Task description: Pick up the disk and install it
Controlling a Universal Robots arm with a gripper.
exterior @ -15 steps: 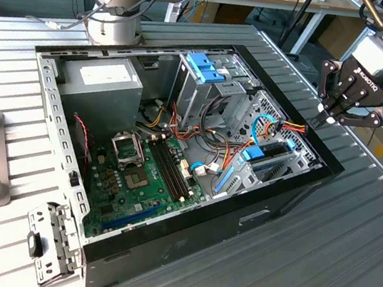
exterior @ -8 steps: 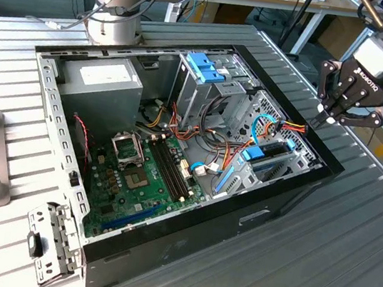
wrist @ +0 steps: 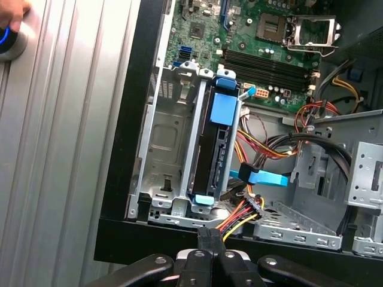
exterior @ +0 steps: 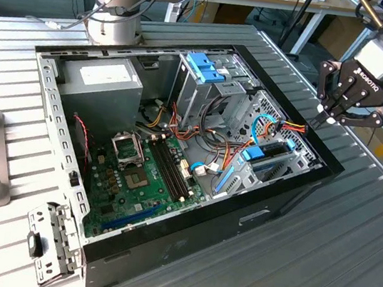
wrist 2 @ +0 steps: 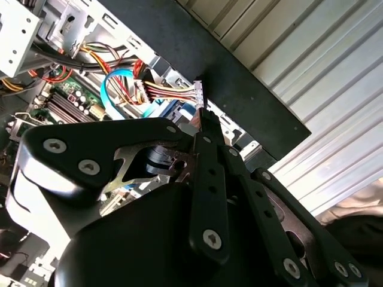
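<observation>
My gripper [exterior: 327, 119], fingers pressed together on nothing, hangs over the computer case [exterior: 285, 190] rim beside the disk [wrist: 216, 146], seated in its bay; I judge it stiff, fairly heavy, shock-sensitive, best gripped by its blue frame edges.

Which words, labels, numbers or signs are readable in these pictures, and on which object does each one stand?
Gripper: white brand lettering on its black body in the exterior view; a brand name, so not quoted.
Power supply: pale label, print too small to read.
Motherboard: fine white markings, too small to read.
Disk: no readable text on it or its blue carrier.
</observation>
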